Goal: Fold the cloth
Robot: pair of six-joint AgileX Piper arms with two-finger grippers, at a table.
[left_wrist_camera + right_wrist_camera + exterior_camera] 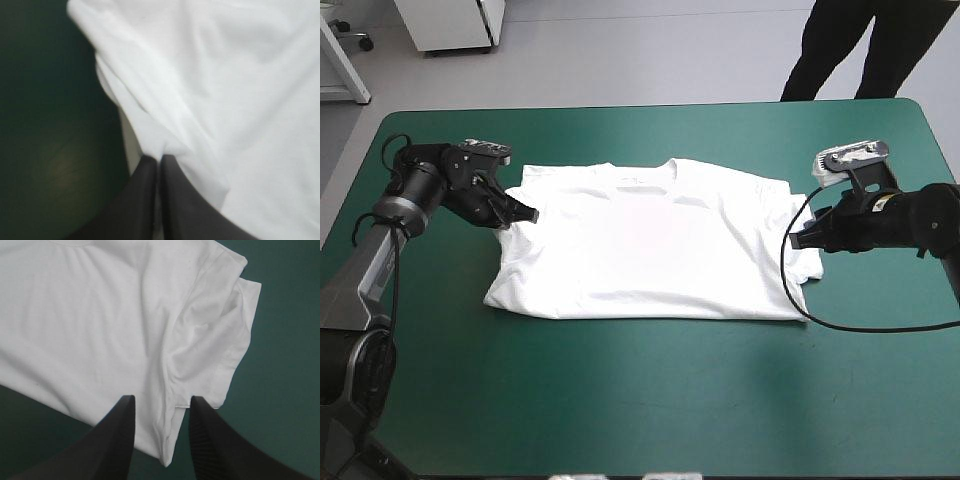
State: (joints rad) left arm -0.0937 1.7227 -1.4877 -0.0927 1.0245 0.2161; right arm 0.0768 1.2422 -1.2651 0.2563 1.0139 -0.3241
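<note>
The T-shirt [650, 245] lies flat at the middle of the table [650, 400], collar toward the far edge, with the left gripper [530, 212] at its left sleeve and the right gripper [798, 240] hovering above its right sleeve.

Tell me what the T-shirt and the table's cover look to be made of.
The T-shirt is soft fabric, likely cotton knit, matte white: it creases and bunches at the sleeve and shows stitched hems. The cover is a smooth teal-green sheet with a faint sheen, lying flat; perhaps vinyl or rubber, the look leaves that open.
</note>
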